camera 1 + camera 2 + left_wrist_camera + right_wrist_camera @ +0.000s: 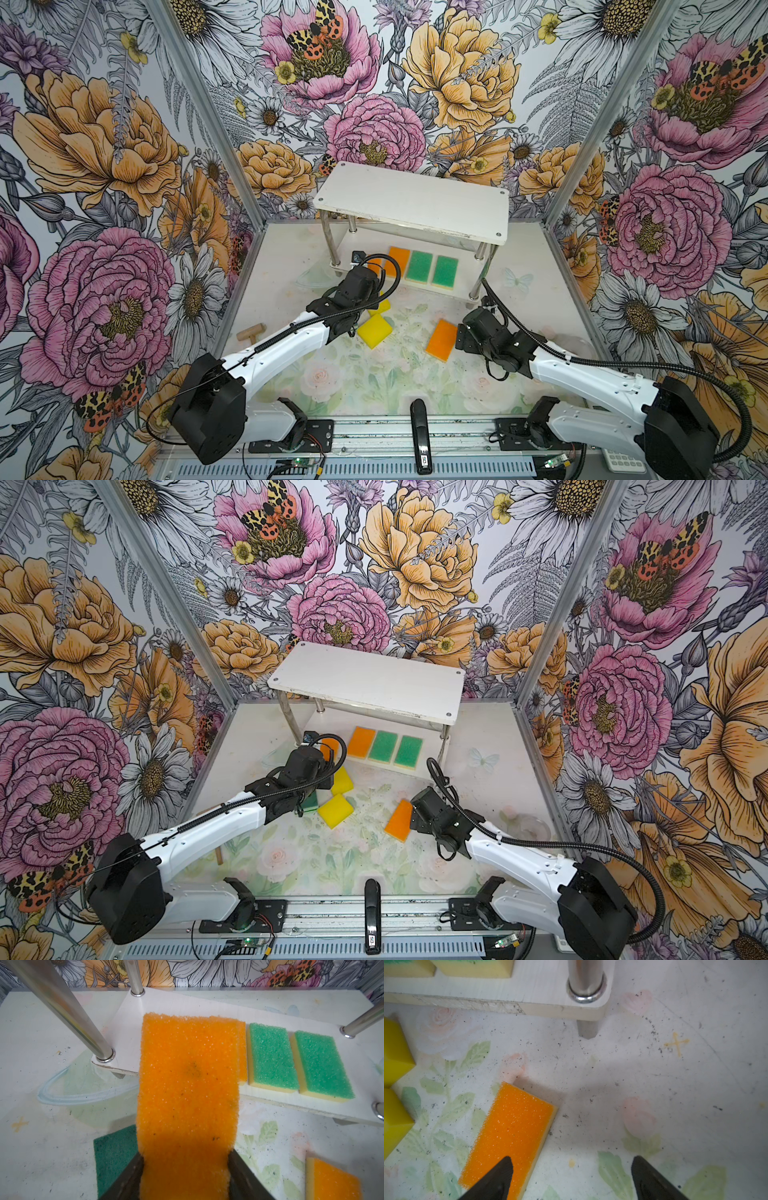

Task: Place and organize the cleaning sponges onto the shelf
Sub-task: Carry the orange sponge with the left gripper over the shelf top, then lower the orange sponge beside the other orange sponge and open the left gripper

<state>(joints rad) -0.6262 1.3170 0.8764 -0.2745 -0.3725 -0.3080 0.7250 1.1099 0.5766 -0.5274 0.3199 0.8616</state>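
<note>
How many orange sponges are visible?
3 orange sponges: one on the shelf's lower board, one in the left gripper, one on the table by the right gripper. Arms may hide more.

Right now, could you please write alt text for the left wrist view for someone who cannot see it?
The left gripper holds an orange sponge, its far end over the lower board of the shelf. A second orange sponge and two light green sponges lie side by side on that board.
</note>
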